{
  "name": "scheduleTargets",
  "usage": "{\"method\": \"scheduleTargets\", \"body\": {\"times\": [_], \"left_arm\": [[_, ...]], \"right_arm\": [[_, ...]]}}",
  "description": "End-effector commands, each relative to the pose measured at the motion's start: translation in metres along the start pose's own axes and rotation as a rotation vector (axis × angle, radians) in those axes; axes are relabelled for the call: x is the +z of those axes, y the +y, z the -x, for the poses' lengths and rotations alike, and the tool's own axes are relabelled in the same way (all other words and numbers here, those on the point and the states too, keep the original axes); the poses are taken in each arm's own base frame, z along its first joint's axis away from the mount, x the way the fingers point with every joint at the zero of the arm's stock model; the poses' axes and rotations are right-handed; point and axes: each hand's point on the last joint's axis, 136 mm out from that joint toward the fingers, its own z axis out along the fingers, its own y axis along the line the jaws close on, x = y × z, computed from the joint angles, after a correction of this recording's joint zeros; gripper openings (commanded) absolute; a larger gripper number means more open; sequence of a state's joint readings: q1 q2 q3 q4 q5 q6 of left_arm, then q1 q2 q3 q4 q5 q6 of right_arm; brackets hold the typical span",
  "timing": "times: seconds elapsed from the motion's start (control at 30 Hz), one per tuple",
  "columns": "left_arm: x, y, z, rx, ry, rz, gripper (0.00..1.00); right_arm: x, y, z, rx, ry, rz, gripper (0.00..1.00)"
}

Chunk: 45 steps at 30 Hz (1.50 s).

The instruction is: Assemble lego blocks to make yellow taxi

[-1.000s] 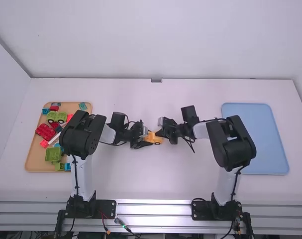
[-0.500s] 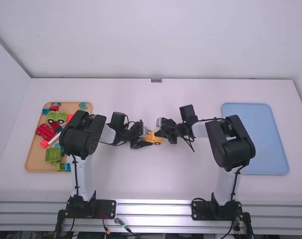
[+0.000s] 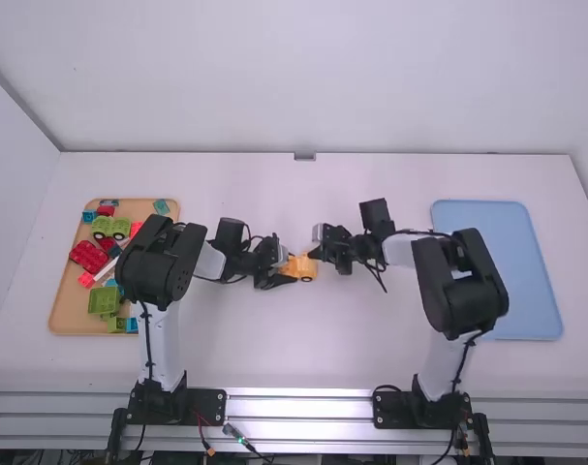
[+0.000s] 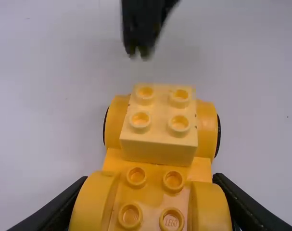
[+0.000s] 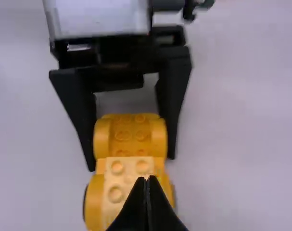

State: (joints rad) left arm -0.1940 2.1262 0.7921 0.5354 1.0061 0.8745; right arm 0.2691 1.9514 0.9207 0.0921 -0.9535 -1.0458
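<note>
The car base (image 4: 203,166) is warm orange-yellow with black tyres (image 4: 219,135), and the studded block (image 4: 158,151) on it is a paler, creamy yellow. Red (image 3: 88,256), green (image 3: 104,301) and blue blocks (image 3: 132,325) dot a tan tray (image 3: 66,315); the other tray (image 3: 533,291) is plain light blue, the table (image 3: 274,194) white.

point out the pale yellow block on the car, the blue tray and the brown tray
Pale yellow block (image 4: 159,109): left wrist view, top face between studs
Blue tray (image 3: 528,257): high view, floor, right side
Brown tray (image 3: 71,310): high view, floor, lower left
</note>
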Motion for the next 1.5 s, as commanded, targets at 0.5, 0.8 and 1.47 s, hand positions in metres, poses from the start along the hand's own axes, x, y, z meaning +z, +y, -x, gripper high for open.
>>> {"method": "scheduleTargets", "body": {"times": [0.5,0.8,1.47], "left_arm": [[0.001,-0.003,-0.010,-0.087,0.038,0.005,0.99],[-0.013,0.005,-0.003,-0.146,0.134,0.071,0.99],[-0.212,0.036,0.043,-0.396,0.369,0.617,0.99]], "right_arm": [[-0.042,-0.025,0.031,0.055,0.088,-0.160,0.99],[-0.042,-0.026,0.033,0.043,0.084,-0.163,0.99],[-0.043,-0.031,0.035,0.033,0.075,-0.179,0.99]]}}
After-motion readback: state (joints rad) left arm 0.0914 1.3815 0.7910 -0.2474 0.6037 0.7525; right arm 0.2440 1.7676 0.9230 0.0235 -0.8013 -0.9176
